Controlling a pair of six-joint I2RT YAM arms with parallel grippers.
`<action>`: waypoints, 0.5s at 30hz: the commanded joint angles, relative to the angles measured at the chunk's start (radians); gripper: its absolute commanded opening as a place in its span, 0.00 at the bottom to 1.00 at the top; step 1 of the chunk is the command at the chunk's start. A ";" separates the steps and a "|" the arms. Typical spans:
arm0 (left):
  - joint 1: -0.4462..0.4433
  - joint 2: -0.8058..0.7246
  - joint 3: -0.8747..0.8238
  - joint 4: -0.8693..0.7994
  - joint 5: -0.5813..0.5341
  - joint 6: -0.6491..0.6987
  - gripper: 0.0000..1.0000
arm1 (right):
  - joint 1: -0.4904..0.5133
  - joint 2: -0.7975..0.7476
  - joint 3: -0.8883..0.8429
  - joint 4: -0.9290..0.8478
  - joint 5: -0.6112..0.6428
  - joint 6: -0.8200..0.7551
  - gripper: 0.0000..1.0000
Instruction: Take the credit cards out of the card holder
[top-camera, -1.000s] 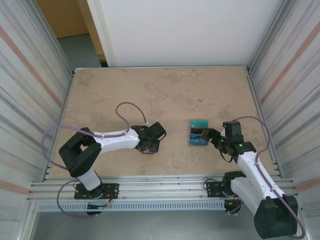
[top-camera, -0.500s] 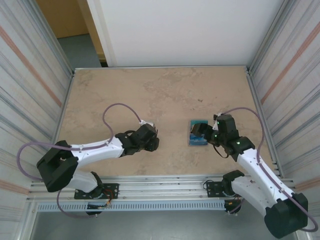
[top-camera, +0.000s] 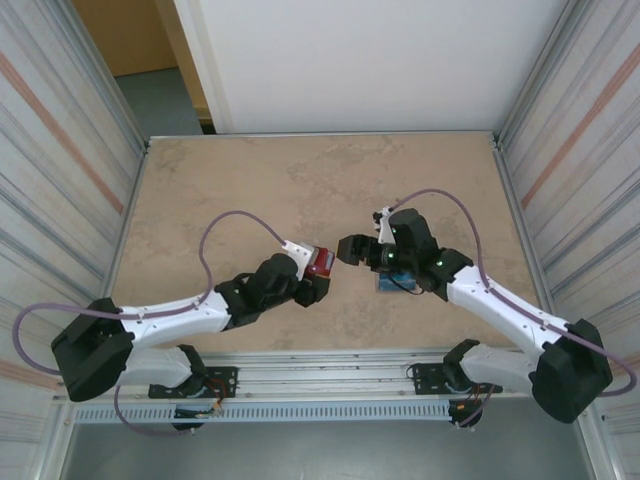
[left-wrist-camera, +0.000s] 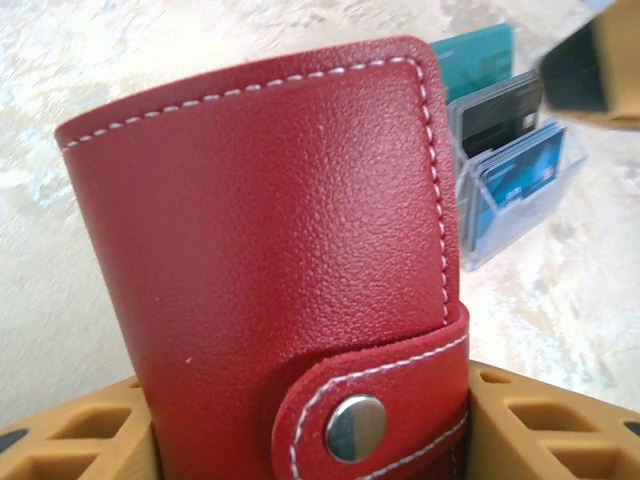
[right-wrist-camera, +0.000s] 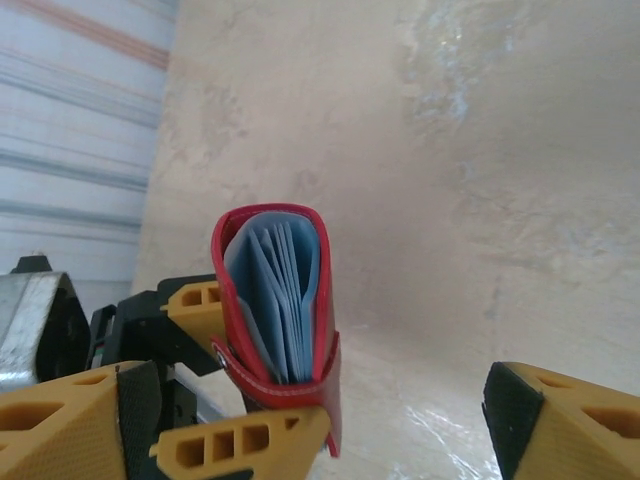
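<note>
Grip: left gripper (top-camera: 308, 283), jaws half-closed, clamps card holder (left-wrist-camera: 270, 230) upright above the worktop (top-camera: 250, 180), near-middle, snap tab (left-wrist-camera: 370, 400) fastened; right gripper (top-camera: 352, 248) faces it, wide open, empty. Risk: pulling the tab could twist the holder loose or knock credit cards (left-wrist-camera: 510, 170) racked just behind right gripper. Far worktop open for retreat.

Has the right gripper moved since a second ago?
Yes: the right gripper has swung left, from right of the credit cards to their left.

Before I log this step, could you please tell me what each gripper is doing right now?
Left gripper: closed on the red card holder, whose tab is snapped shut.
Right gripper: open, holding nothing.
</note>
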 joint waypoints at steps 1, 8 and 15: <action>-0.004 -0.042 -0.004 0.097 0.059 0.055 0.54 | 0.007 0.040 0.027 0.093 -0.069 0.037 0.84; -0.003 -0.039 0.012 0.092 0.075 0.051 0.54 | 0.031 0.133 0.063 0.166 -0.133 0.053 0.80; -0.003 -0.023 0.024 0.099 0.074 0.047 0.55 | 0.048 0.200 0.082 0.176 -0.146 0.049 0.65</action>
